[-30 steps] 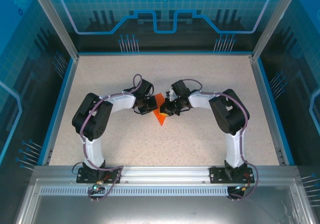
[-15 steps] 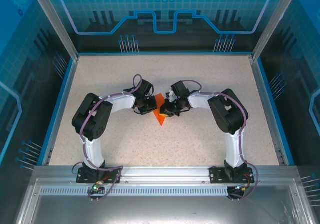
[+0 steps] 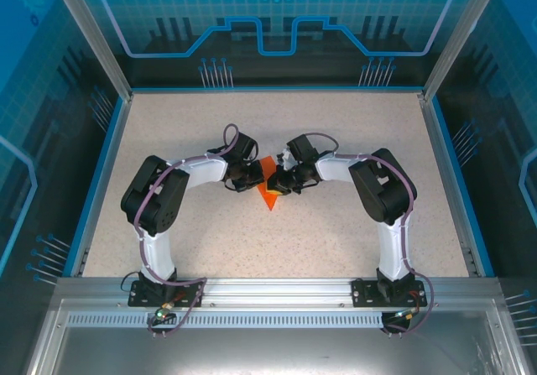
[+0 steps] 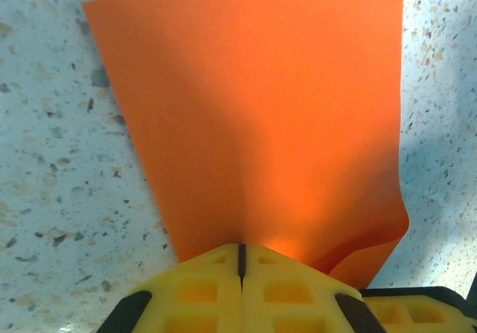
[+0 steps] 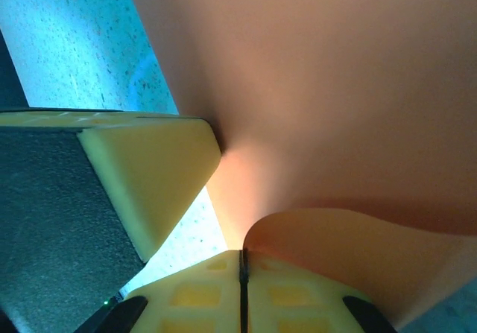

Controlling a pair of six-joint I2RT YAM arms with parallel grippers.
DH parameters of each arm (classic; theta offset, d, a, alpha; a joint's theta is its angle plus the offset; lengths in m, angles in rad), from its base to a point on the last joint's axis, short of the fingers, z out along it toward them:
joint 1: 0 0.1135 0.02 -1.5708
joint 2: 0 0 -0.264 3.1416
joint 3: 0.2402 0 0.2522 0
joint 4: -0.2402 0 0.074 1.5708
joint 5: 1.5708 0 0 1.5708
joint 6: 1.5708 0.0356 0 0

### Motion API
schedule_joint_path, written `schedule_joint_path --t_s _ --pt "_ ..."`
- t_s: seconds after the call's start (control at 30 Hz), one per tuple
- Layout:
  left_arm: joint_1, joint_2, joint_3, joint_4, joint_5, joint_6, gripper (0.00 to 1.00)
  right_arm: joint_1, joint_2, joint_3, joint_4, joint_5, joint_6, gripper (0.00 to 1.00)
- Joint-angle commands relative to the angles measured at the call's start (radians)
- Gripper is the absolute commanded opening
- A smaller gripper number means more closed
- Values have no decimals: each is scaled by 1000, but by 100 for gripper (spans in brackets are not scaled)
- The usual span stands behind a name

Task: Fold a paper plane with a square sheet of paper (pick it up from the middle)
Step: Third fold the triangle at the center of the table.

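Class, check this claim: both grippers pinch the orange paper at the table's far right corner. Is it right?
No. The paper is at the table's middle, as the top view shows. The left gripper and right gripper do pinch it.

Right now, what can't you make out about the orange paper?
Top external: the orange paper is partly covered by the left gripper and right gripper; its creases are too small to read.
Left wrist: its far corner is cut off by the frame's top.
Right wrist: blurred, outline runs off frame.

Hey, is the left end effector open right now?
No, the left end effector is shut, its yellow tips pressed together on the near edge of the orange paper.
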Motion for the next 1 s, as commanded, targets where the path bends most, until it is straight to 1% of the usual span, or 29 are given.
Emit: schedule_joint_path --t_s 0.0,0.7,0.83,0.97 --pt "-1 22 -9 -40 5 23 0 19 18 -1 30 -28 -18 9" --pt "1 16 -10 -42 9 24 0 19 52 15 -12 5 -33 10" --pt "1 -4 -4 -56 3 18 0 19 54 19 -34 18 -39 16" --pt "24 -75 -16 -69 -25 -14 0 19 57 19 -50 29 -44 23"
